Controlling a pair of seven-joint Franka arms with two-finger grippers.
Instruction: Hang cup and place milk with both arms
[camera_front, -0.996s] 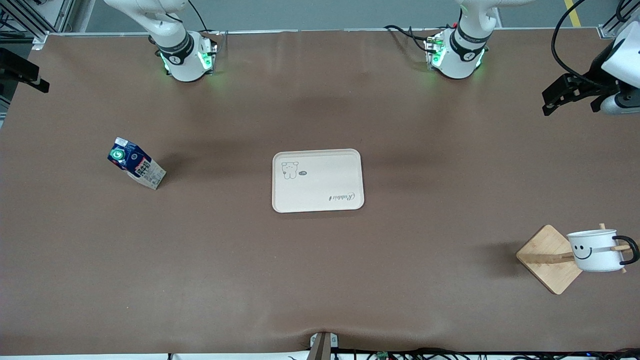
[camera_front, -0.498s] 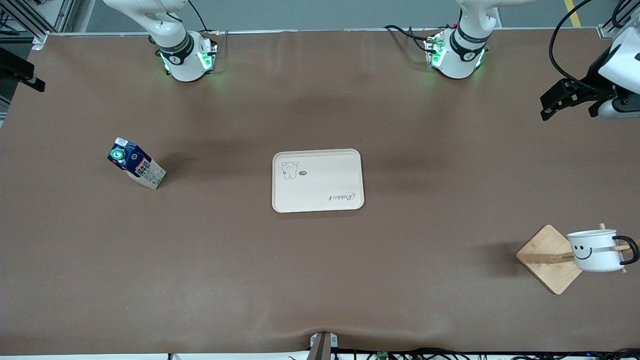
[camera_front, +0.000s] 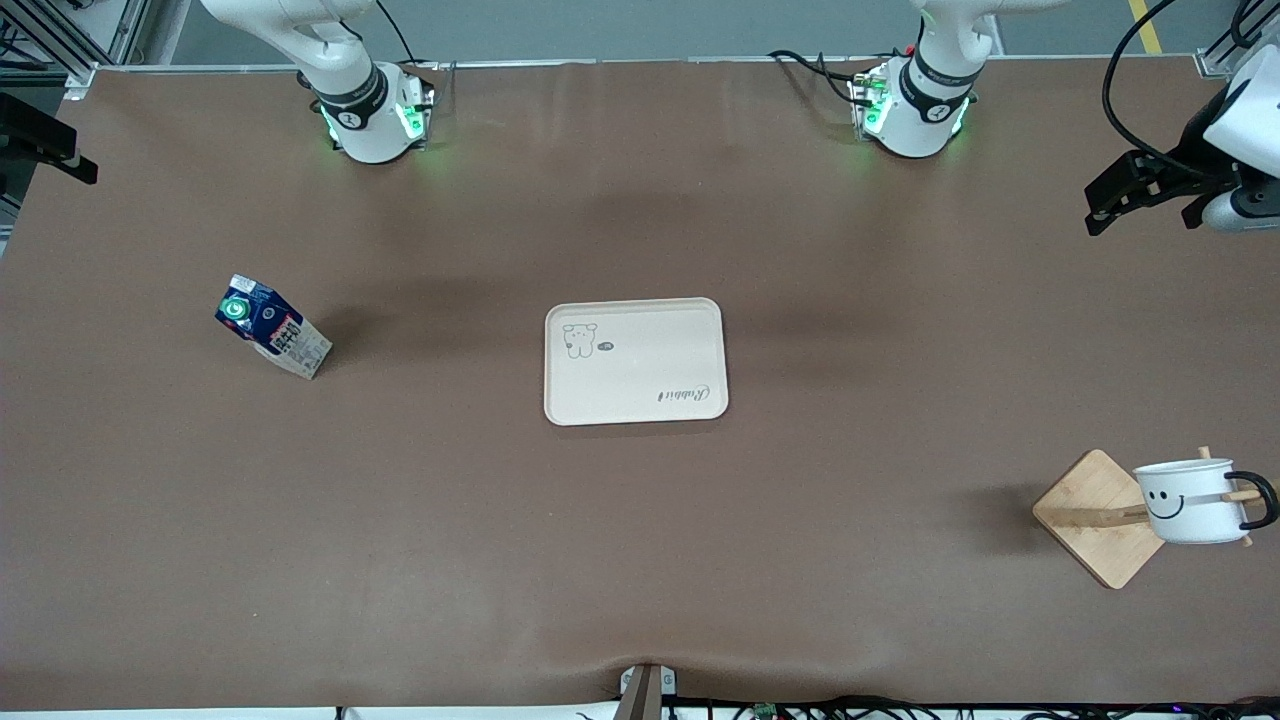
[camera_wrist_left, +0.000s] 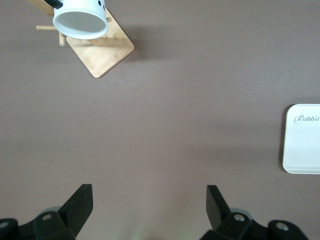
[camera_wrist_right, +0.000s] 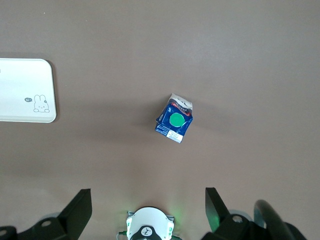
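White enamel cup (camera_front: 1192, 502) hangs on the wooden rack (camera_front: 1098, 518): 1 of 2 jobs looks done.

My left gripper (camera_wrist_left: 148, 206) is high over the left arm's end of the table, jaws apart and empty. My right gripper (camera_wrist_right: 148, 206) hovers above the milk (camera_front: 271, 338) with jaws also apart, gripping nothing. That carton stands on the brown table (camera_front: 640, 560) toward the right arm's end, well apart from the cream tray (camera_front: 636, 361), so I judge placing it is left.

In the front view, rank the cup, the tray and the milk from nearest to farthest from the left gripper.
From the left gripper:
1. The cup, hanging on the wooden rack at the left arm's end.
2. The tray, mid-table.
3. The milk, toward the right arm's end.
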